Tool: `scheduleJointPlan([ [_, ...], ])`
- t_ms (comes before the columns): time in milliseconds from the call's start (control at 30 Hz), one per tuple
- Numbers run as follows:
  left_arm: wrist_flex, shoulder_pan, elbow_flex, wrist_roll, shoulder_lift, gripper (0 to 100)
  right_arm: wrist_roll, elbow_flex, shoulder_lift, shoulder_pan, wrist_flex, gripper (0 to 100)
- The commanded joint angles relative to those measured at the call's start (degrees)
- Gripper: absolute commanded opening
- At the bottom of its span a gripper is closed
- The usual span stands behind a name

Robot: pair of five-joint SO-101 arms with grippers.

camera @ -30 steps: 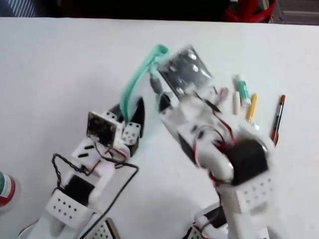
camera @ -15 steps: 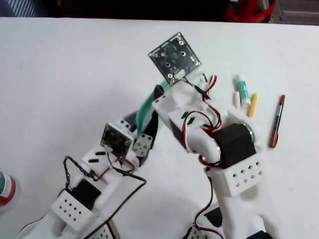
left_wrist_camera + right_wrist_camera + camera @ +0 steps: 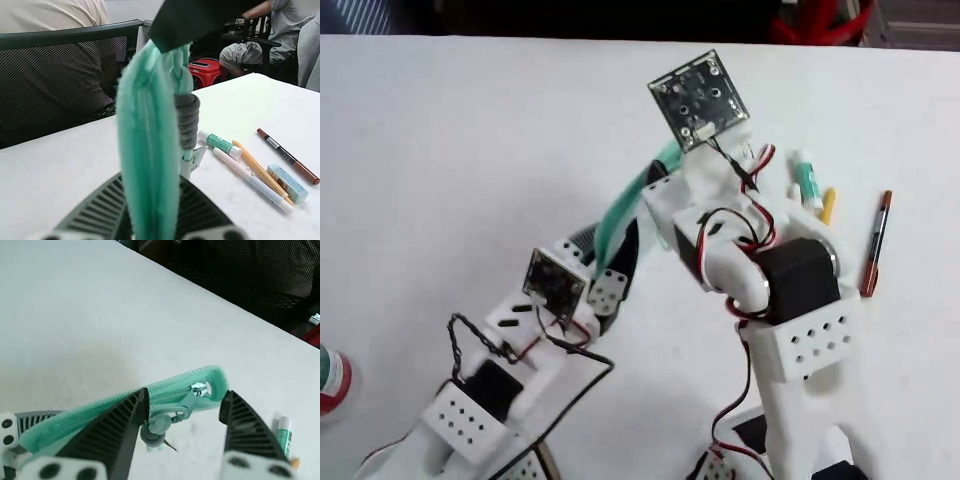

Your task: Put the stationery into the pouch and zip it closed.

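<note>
The pouch (image 3: 620, 212), green and slim, stood on its long edge above the table (image 3: 440, 150), zip side up. The left gripper (image 3: 150, 212) was clamped on its near end. At the far end sat the zip pull (image 3: 199, 388), with a grey tab (image 3: 159, 424) hanging from it down the pouch's side. The right gripper (image 3: 185, 396) hung over that end with its jaws apart, one on each side of the pouch and touching neither the cloth nor the tab.

The stationery lay on the table well apart from the pouch, on the right arm's side: a glue stick (image 3: 220, 143), a white pen (image 3: 247, 175), a yellow pen (image 3: 260, 172), a brown pen (image 3: 287, 156) and an eraser (image 3: 286, 182). None was inside, and the zip looked shut, so the step in hand was most likely opening it.

To do that well, the right jaws should close on the tab or the pull alone, not on the cloth edge, which would only drag the whole pouch. The pull should then run straight along the zip line toward the left gripper, with that gripper holding firm so the cloth stays taut. A sideways tug risked twisting the pouch out of the left grip.
</note>
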Motion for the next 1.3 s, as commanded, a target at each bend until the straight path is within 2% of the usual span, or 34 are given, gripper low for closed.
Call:
scheduleJointPlan([
  [0, -0.26, -0.57, -0.62, -0.26, -0.92, 2, -0.35, -0.53, 0.66, 3.12, -0.04, 17.3],
  [233, -0.18, -0.48, -0.62, -0.26, -0.92, 2, -2.64, -0.62, 5.23, 6.37, -0.22, 18.8],
  [467, -0.18, -0.57, -0.62, -0.26, -0.92, 2, -3.16, -4.40, 3.74, 6.20, 4.26, 1.8],
  [700, -0.18, -0.40, -1.14, -0.18, -1.01, 3, -3.08, -5.45, 6.90, 6.11, 4.79, 1.9],
  [967, 5.63, 1.63, -3.52, 0.09, -1.01, 8, -2.55, -5.54, 9.80, 5.76, 4.88, 1.9],
  [1133, 6.51, 2.59, -4.31, 0.53, -1.01, 11, 0.26, -5.54, 9.89, 0.57, 6.64, 1.9],
  [1267, 9.05, 1.01, -6.51, 5.27, -1.01, 13, 0.44, -5.54, 10.33, -1.10, 6.81, 1.9],
])
